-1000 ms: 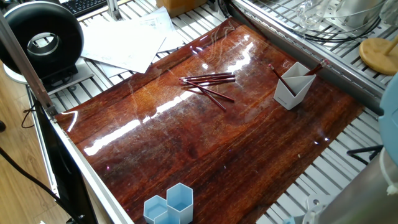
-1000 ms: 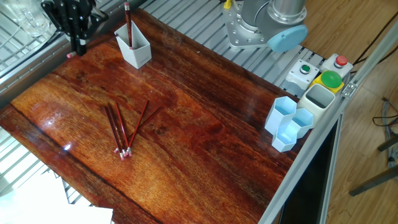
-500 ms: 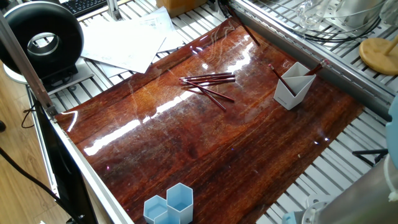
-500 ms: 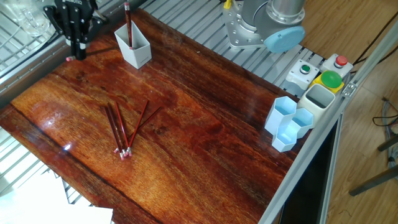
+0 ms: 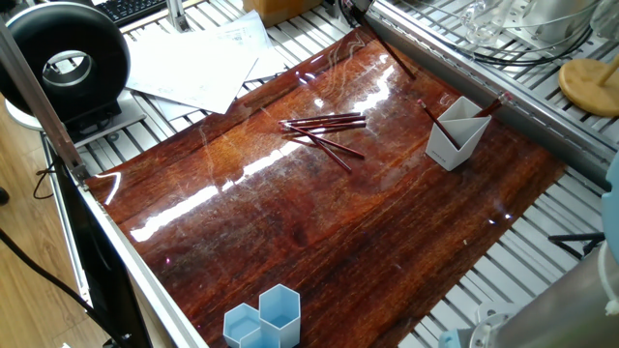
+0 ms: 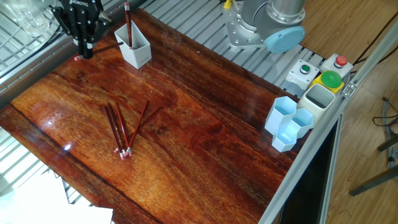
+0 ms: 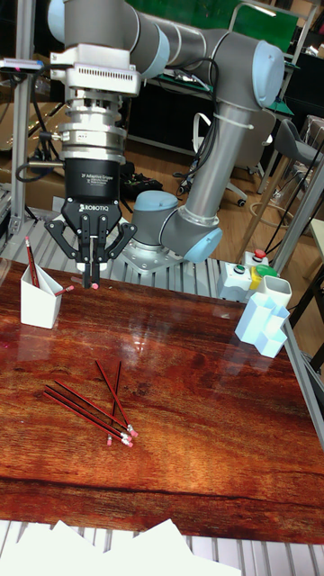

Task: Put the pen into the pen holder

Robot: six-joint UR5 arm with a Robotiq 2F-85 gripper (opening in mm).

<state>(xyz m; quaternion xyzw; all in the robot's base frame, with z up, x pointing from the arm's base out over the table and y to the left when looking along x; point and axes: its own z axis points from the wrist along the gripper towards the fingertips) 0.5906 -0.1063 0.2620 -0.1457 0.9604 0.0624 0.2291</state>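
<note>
1. One fixed view: we see the held pen as a thin dark line slanting over the far edge of the glossy, reddish wood-grain table. It reaches further toward the pen holder than half a second ago, but is not over it yet. The holder is matt white plastic with flat angular faces and a pointed rim.

2. The other fixed view: the black gripper has shifted sideways toward the holder and now hangs just beside it. Its fingers are pressed together, pinching the held pen crosswise, pink eraser end outward. We judge the carry nearly done; tilting and lowering remain. A standing pen already leans inside. The loose pens lie fanned, close together.

3. Tall fixed view: the gripper grips the slender pen almost level, its tip close to the holder's rim. Light blue hexagonal cups stand far off, smooth-walled.
</note>
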